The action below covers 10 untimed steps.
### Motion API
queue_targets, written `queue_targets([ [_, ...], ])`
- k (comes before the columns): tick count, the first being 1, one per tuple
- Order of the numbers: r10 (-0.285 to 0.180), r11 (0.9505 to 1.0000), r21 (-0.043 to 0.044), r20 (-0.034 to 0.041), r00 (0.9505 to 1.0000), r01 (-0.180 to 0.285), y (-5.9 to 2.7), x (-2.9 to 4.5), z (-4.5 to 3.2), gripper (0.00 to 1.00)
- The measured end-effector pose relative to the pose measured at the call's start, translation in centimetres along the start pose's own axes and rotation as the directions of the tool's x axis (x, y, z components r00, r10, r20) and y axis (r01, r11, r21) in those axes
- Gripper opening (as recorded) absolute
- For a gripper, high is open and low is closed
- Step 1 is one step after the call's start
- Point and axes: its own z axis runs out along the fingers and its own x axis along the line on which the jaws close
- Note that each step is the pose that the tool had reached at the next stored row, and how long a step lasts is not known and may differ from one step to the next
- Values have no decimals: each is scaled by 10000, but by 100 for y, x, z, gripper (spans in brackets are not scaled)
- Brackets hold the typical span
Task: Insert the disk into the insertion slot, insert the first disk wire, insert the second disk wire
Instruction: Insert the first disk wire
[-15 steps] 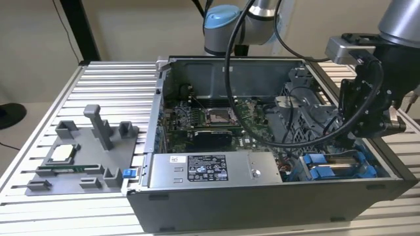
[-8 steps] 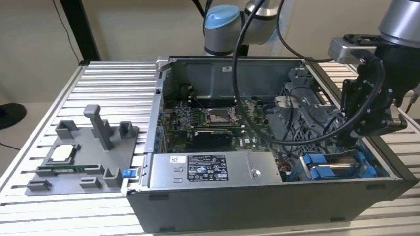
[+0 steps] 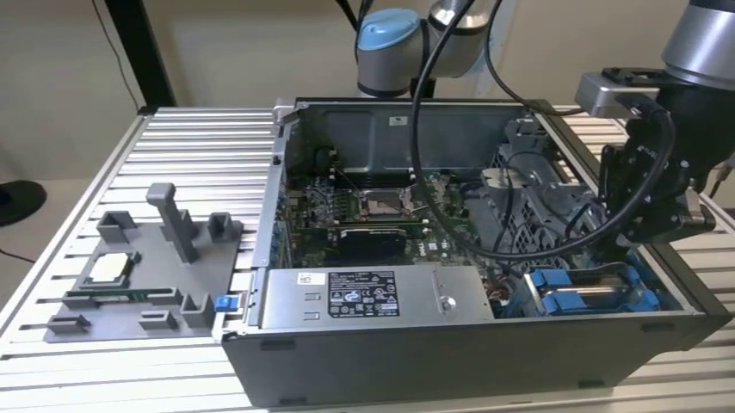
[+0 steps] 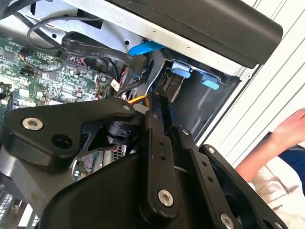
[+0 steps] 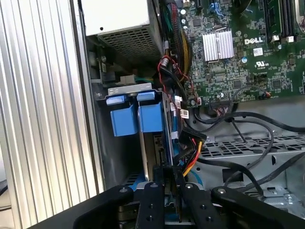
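Black linkage of the pincer (image 5: 169, 172) loomed closest in both wrist views. Its fingers were drawn narrow and, as far as I could judge, pinched a disk wire (image 5: 189, 143) of yellow, orange and red strands. Beneath everything lay the slatted aluminium worktop (image 3: 184, 129), carrying the open computer case (image 3: 460, 353). Inside it, the power-supply box (image 3: 367, 297) sat at six o'clock in the exterior view and the motherboard (image 3: 367, 206) near centre. At four o'clock the disk (image 3: 591, 297) stood seated in the insertion slot (image 5: 114, 157), blue carrier tabs showing, so that step looked done. The held wire hung just beside the disk's edge, not visibly plugged home. Whether the other wire was in, I could not tell.
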Motion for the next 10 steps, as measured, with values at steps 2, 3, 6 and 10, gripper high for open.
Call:
queue_targets([
  [2, 0, 10000, 2, -11, 10000, 0, 0, 0, 1, 0],
  [3, 0, 10000, 3, -22, 10000, 0, 0, 0, 1, 0],
  [6, -2, 10000, -3, -26, 10000, 2, -3, -2, 1, 0],
  [10, -14, 10000, -43, -29, 10000, 13, -25, 13, 9, 0],
])
